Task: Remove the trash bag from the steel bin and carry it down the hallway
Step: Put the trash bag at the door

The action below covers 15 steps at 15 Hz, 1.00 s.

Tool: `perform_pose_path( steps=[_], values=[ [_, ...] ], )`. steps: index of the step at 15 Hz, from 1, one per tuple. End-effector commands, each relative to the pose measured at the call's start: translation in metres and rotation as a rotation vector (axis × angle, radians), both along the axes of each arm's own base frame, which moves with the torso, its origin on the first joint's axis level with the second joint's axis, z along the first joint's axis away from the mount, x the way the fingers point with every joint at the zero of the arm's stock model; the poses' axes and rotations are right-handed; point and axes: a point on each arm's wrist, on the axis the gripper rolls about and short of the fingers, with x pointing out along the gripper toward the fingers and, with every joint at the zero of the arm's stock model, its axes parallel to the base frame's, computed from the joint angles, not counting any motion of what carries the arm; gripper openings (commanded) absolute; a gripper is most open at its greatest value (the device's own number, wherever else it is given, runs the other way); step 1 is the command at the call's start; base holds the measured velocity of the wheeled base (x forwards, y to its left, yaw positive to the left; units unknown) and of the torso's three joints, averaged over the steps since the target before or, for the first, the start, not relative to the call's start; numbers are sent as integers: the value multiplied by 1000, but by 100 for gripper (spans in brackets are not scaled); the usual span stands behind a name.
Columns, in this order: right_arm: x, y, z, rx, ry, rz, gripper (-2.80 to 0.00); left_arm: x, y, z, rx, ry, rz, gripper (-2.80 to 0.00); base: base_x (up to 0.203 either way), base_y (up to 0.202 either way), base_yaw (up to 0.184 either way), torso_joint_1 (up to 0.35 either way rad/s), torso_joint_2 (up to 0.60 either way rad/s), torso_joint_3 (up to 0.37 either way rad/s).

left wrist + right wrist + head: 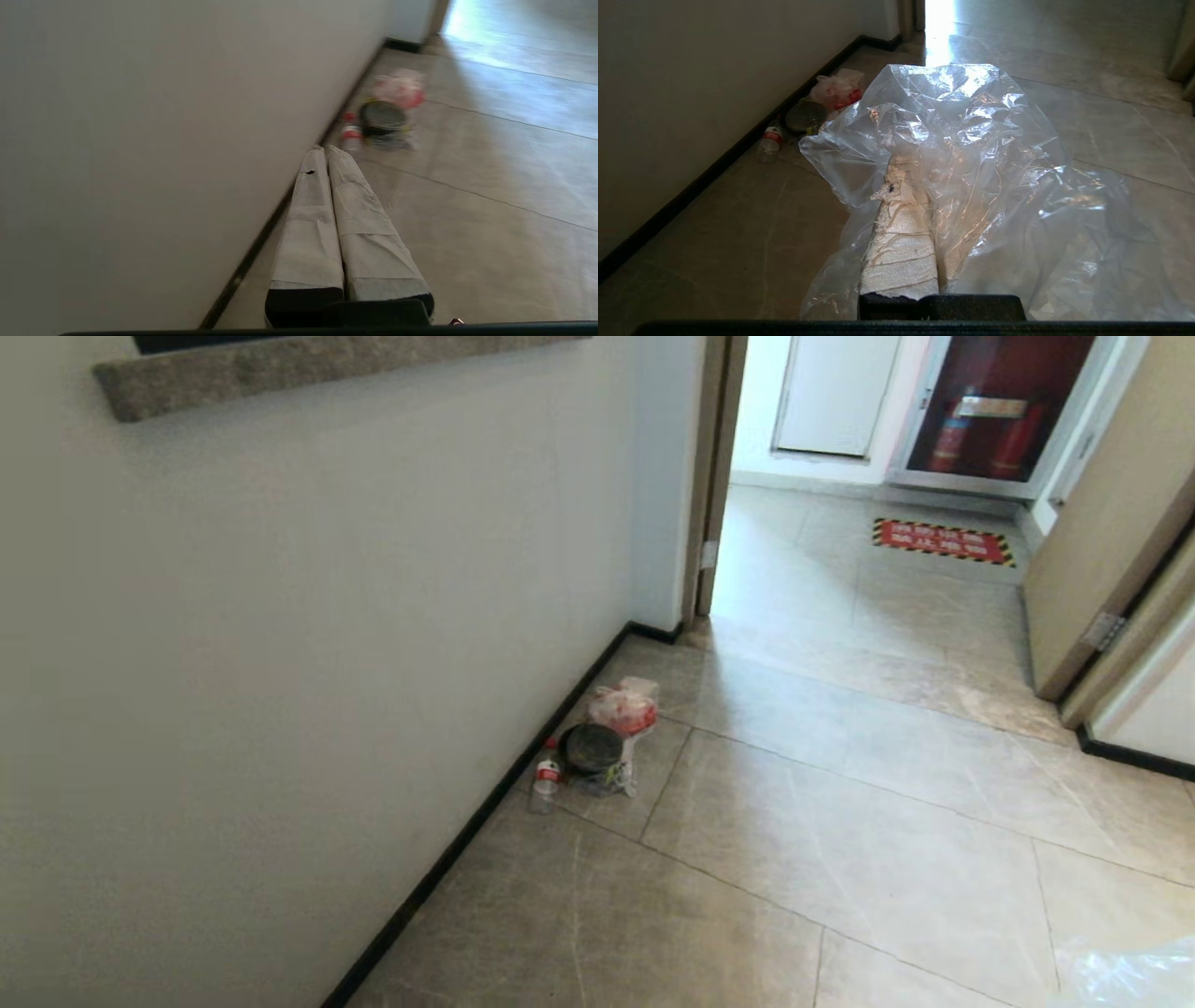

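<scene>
Head view: litter pile (602, 742) beside wall (327, 616).

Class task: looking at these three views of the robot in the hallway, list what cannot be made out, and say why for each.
- Trash bag: head view's corner cuts off all but a scrap.
- Right gripper: one finger hidden under the bag, right wrist view.
- Steel bin: in no view.
- Bottle label: too small.
- Floor sign text: too small.

The trash bag (971, 154) hides one right claw (920, 186) finger – the head view crops it.
</scene>
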Motion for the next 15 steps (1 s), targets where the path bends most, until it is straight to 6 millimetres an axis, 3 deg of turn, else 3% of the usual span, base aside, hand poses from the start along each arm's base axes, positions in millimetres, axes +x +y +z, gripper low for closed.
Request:
perform_pose_path(
  steps=[1, 15],
  values=[
    [0, 0, 0, 0, 1, 1, -280, 0, 0, 0, 0, 0, 0, -280, -1, -8, 180, -1, -2, 1],
    [0, 0, 0, 0, 1, 1, -280, 0, 0, 0, 0, 0, 0, -280, 1, -9, 172, 2, 2, 2]
  ],
)
